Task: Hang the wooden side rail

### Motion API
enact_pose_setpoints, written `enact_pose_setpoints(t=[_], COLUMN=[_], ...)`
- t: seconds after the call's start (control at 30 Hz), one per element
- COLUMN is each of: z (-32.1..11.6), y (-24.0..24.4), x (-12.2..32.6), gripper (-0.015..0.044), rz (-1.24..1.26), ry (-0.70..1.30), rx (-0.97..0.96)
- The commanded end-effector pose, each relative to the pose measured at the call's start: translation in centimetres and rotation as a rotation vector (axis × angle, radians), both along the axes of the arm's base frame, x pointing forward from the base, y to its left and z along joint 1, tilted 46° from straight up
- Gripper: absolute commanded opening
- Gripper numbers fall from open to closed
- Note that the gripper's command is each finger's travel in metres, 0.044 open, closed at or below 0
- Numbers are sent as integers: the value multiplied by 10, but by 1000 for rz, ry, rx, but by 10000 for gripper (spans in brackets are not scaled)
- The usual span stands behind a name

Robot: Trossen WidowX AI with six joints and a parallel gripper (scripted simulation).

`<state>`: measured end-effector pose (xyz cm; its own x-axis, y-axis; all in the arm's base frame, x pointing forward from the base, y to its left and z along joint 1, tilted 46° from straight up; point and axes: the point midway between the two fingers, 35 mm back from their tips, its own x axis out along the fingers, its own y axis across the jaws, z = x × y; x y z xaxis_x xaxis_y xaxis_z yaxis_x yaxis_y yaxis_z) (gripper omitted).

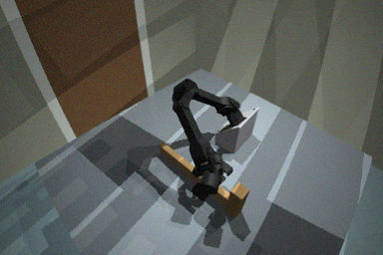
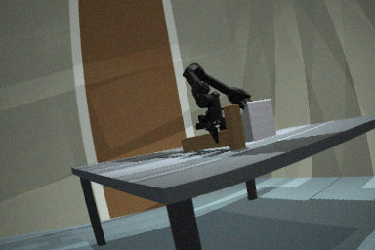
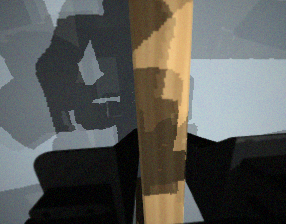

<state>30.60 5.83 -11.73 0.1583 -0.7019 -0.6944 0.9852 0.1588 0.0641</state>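
The wooden side rail (image 1: 175,156) (image 2: 196,144) (image 3: 161,90) runs along the table toward the headboard post (image 1: 239,200) (image 2: 236,127). Its far end is down at the table top. Its near end is right beside the upright post; contact cannot be made out. My gripper (image 2: 216,137) (image 3: 152,131) is shut on the rail, near the post end, with one finger on each side. The wrist and hand cover the fingertips in the top view. The steel hooks, the slot and the two pins are not visible, so I cannot tell whether the hooks sit on the pins.
A pale upright panel (image 1: 235,138) (image 2: 260,120) stands on the table (image 1: 319,182) (image 2: 124,190) behind the post, with the arm's base end beside it. The arm arches over the table down to the rail. Dark shadows cross the table top around the rail.
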Motion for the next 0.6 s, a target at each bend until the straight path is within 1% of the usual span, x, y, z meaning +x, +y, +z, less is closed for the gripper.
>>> enact_pose_setpoints(t=[0.0, 0.57], z=[-1, -3], y=[0, -2], x=[0, 1], gripper=[0, 0], rz=[2, 2], ry=[2, 2], rx=[3, 3])
